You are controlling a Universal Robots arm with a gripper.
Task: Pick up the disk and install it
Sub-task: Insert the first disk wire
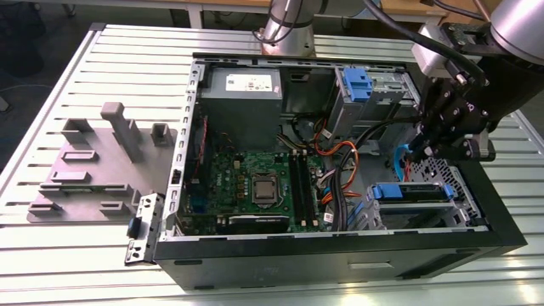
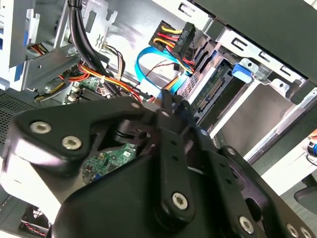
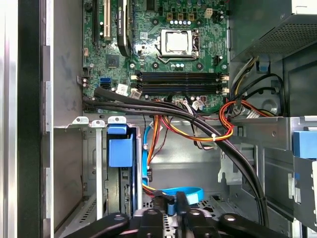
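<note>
fixture (image 1: 93, 162): one, grey, on the counter (image 1: 68, 268), exterior view's left.
case (image 1: 340, 255): one, open, mid-counter.
spare carrier (image 1: 355, 83): one, blue, in the cage by the counter's far edge.
disk (image 1: 412, 193): one, blue-framed, slotted in the bay at the case corner by the counter's near edge, exterior view's right.
claw (image 3: 170, 203): one, hanging over the blue cable (image 3: 185, 192) beside the disk's bay; nearly shut; still closing or not, cannot tell.
step: install, blue cable stage, by my read.
need: any final push goes straight along the bay, clear of cables.
</note>
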